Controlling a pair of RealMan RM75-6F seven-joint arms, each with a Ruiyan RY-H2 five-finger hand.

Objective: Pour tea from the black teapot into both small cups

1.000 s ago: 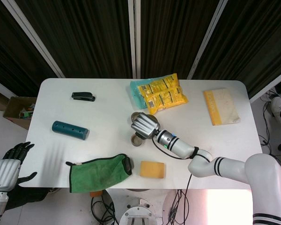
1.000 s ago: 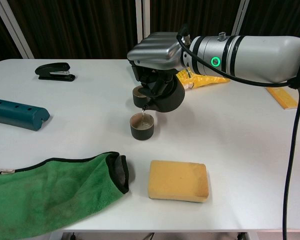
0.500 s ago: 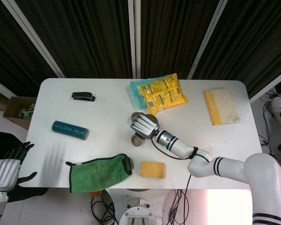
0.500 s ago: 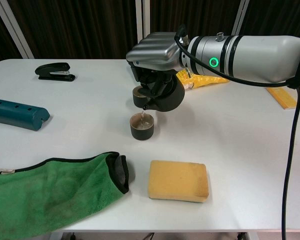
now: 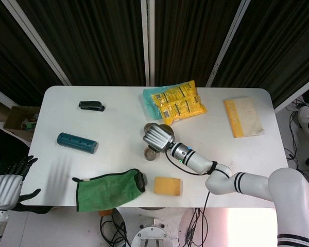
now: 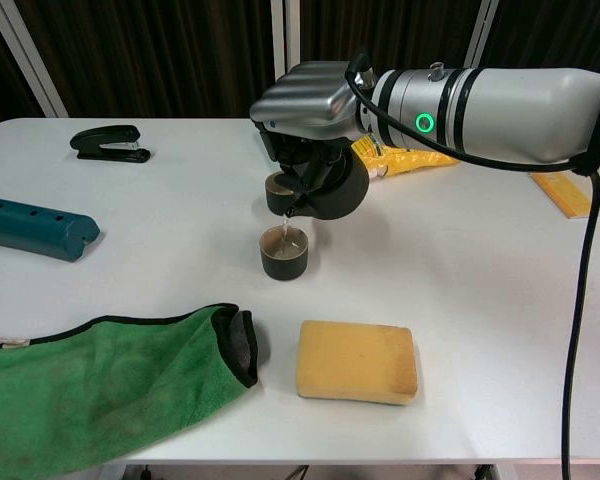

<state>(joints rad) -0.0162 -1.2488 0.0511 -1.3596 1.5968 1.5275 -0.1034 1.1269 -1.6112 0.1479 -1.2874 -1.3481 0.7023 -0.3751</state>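
Observation:
My right hand (image 6: pixel 305 105) grips the black teapot (image 6: pixel 325 190) and holds it tilted above the near small cup (image 6: pixel 284 252). A thin stream runs from the spout into that cup, which holds liquid. The second small cup (image 6: pixel 277 186) stands just behind, mostly hidden by the teapot and hand. From above, the right hand (image 5: pixel 158 137) covers the teapot, with the near cup (image 5: pixel 151 153) peeking out below it. My left hand (image 5: pixel 9 182) hangs open off the table's front left corner, holding nothing.
A green cloth (image 6: pixel 100 375) and a yellow sponge (image 6: pixel 356 360) lie at the front. A teal cylinder (image 6: pixel 35 227) and a black stapler (image 6: pixel 110 142) sit on the left. Yellow snack packets (image 5: pixel 176 102) and a yellow book (image 5: pixel 243 117) lie at the back right.
The right hand and teapot have held still while pouring continues into the near cup. The left hand has stayed where it was.

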